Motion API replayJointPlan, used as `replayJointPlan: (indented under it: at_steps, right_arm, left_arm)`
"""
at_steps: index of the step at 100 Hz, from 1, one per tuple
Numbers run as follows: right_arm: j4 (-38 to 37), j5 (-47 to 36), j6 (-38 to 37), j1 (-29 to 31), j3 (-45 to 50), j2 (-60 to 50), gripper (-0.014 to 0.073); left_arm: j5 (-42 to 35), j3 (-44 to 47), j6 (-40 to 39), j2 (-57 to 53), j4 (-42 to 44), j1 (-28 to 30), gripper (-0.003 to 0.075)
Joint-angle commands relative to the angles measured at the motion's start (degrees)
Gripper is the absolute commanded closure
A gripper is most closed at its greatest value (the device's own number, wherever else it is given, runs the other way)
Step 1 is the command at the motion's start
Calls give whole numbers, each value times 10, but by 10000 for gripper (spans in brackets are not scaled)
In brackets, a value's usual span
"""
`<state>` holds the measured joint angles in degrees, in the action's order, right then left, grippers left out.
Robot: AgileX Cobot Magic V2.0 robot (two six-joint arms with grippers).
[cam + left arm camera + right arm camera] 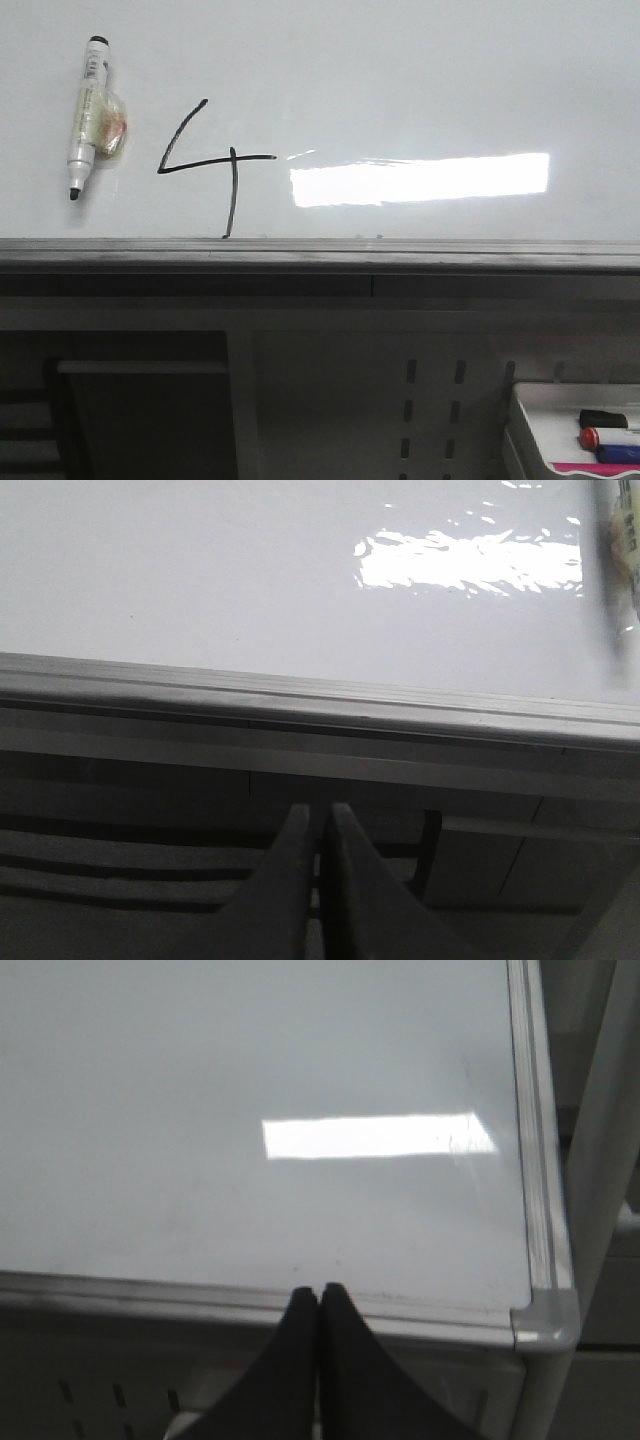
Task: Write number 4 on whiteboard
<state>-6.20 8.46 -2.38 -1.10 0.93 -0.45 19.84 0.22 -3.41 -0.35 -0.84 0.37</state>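
A thin black open-topped number 4 (212, 160) is drawn on the whiteboard (400, 80), its stem reaching the grey edge rail (320, 252). A white marker with a black cap (86, 115) lies on the board left of the 4, its tip uncapped. Neither gripper shows in the front view. My left gripper (318, 812) is shut and empty, below the board's rail (300, 695). My right gripper (319, 1292) is shut and empty, at the rail near the board's corner (545, 1320).
A small white tray (540, 420) with coloured markers (610, 438) stands at the lower right, below the board. A perforated dark grey panel (430, 410) and a dark shelf opening (140, 420) lie under the rail. The marker shows blurred at one edge of the left wrist view (622, 560).
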Motion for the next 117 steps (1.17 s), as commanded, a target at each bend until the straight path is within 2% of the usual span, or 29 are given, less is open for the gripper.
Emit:
replayJointPlan:
  at_steps: [1,17,117]
  right_arm:
    - [0,11,1,6,10,-10,646]
    - [0,105,1,6,10,-10,646]
    - [0,101,1,6,10,-10,646]
  left_arm:
    - [-25,20,-5,-14,0,1,741]
    - [-25,20,-5,-14,0,1,741]
    - [-25,20,-5,-14,0,1,741]
